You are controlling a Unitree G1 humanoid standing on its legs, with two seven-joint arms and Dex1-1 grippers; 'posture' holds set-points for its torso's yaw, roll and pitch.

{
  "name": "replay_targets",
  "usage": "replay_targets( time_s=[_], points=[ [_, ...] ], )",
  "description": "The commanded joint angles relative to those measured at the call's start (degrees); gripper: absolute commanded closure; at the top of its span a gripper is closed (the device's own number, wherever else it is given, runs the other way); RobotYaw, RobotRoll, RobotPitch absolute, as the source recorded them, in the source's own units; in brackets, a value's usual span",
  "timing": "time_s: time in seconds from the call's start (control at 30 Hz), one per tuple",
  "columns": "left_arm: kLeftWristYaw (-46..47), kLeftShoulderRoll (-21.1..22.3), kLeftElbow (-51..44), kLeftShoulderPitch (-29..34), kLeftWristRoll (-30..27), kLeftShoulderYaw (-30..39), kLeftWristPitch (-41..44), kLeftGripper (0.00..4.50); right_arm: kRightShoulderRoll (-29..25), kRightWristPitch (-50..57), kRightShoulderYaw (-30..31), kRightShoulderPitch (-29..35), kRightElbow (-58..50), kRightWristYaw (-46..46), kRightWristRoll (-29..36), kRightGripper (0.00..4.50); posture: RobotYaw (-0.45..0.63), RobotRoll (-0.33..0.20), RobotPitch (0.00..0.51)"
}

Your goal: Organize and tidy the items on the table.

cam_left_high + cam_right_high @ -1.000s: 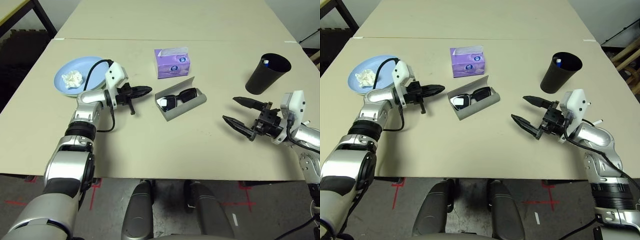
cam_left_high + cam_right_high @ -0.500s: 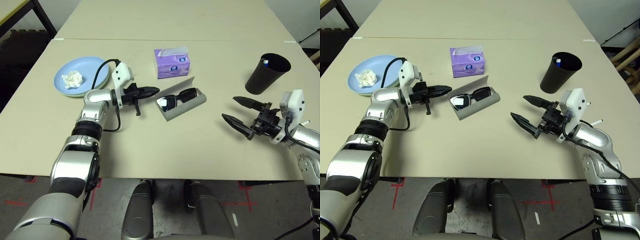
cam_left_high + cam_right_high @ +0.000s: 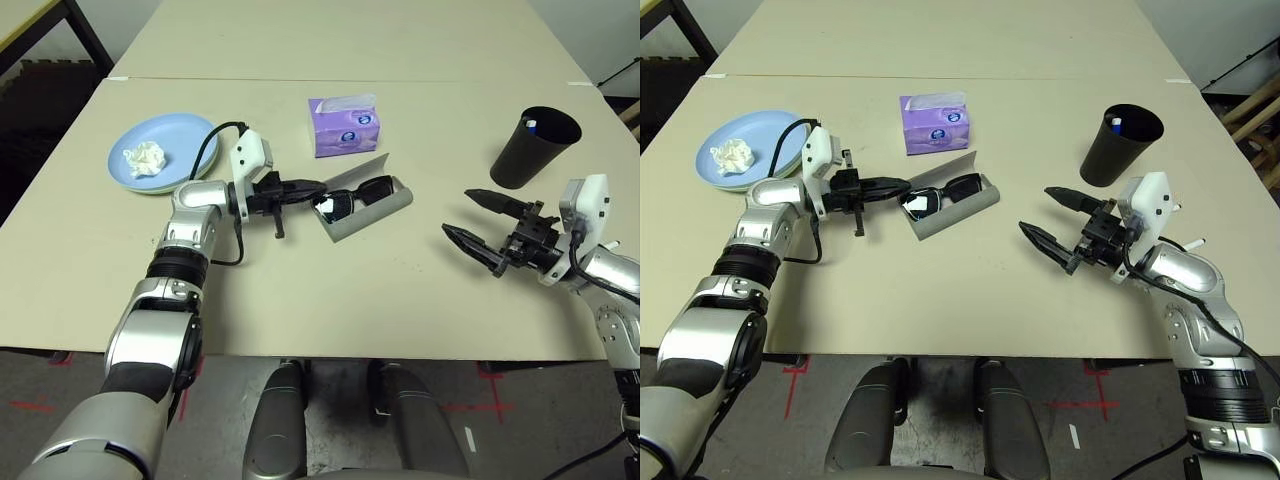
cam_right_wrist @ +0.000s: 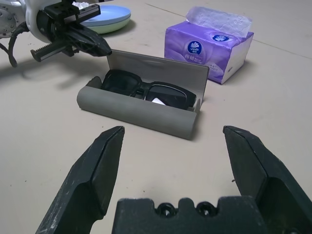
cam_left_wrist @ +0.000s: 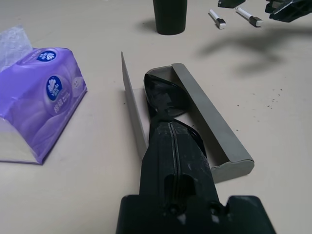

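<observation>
Black sunglasses (image 3: pixel 360 193) are lying in the open grey case (image 3: pixel 372 213) mid-tabletop; I am nosing my closed left claw (image 3: pixel 312 186) at its lid, right claw (image 3: pixel 478 222) gaping idle. Closing it remains, I reckon.

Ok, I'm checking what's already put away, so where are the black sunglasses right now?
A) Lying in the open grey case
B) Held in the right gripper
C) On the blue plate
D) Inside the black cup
A: the black sunglasses lie inside the open grey case, lid still up, while the right gripper stands open and empty off to the side.
</observation>
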Motion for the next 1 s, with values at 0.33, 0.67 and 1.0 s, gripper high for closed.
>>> replay_targets(
  time_s=[0.33, 0.67, 1.0],
  points=[
    [-0.64, -1.01, -3.57, -2.73, -7.08, 4.22, 5.57, 4.47, -0.40, 0.66, -0.03, -0.08, -0.48, 0.53, 0.21, 0.00, 0.11, 0.000, 0.213],
    [4.42, 1.50, 2.98, -1.78, 0.51, 0.96, 1.49, 4.47, -0.51, 0.72, -0.13, -0.17, -0.99, 0.59, 0.24, 0.00, 0.10, 0.000, 0.214],
    [6.65, 1.30, 7.04, -2.80, 3.08, 0.61, 0.26, 4.47, -0.72, 0.80, -0.18, -0.23, -1.23, 0.73, 0.24, 0.00, 0.09, 0.000, 0.217]
  ],
)
